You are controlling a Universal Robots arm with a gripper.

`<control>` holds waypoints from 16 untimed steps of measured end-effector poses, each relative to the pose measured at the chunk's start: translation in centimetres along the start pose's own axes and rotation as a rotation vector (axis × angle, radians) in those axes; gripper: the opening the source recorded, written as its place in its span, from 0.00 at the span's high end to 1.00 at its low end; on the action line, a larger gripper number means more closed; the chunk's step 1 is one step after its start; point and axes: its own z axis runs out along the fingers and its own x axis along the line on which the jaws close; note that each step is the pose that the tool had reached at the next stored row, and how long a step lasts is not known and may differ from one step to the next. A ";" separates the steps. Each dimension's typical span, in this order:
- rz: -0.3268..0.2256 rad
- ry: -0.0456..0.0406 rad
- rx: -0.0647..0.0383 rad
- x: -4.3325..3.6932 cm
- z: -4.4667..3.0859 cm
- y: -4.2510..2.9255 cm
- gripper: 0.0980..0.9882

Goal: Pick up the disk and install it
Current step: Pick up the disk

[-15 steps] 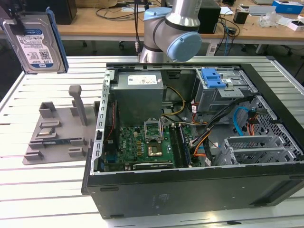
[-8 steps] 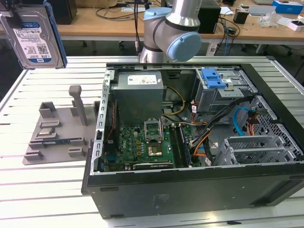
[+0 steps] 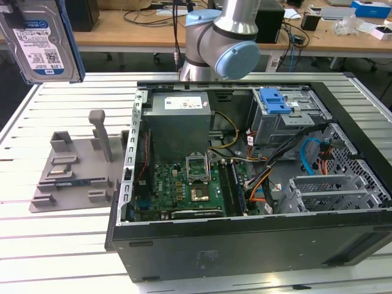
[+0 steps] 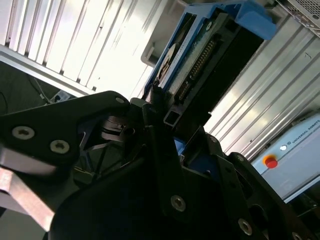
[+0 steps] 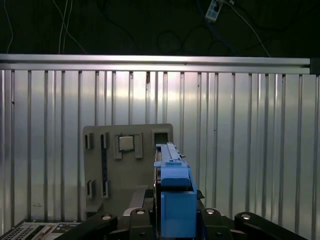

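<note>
The black gripper (image 4: 162,114) is closed tight on one short end of the disk (image 4: 197,60), a flat rectangular silver metal hard drive with a white-and-blue label and blue plastic side rails. It is held clear of the ribbed aluminium table (image 5: 250,150). Its long axis runs straight out ahead of the tool. Beyond its free end, well apart, lies the grey plastic fixture tray (image 5: 127,160). The open black computer case (image 3: 245,245) sits off to the tool's side, also well apart.
</note>
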 end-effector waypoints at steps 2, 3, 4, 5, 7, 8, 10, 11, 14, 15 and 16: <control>0.000 0.0000 0.000 0.00 -0.62 0.00 0.70; 0.000 0.0000 0.000 0.00 -0.83 0.00 0.70; 0.000 0.0000 0.000 0.00 -0.99 0.00 0.70; 0.000 0.0000 0.000 0.00 -1.13 0.00 0.70; 0.000 0.0000 0.000 0.00 -1.44 0.00 0.70; 0.000 0.0000 0.000 0.01 -1.59 0.00 0.70; 0.000 0.0000 0.000 0.01 -2.02 0.01 0.70; 0.000 0.0000 0.000 0.01 -2.17 0.01 0.70; 0.000 0.0000 0.000 0.02 -2.73 0.01 0.70; 0.000 0.0000 0.000 0.02 -2.89 0.01 0.70; 0.000 0.0000 0.000 0.02 -3.22 0.01 0.70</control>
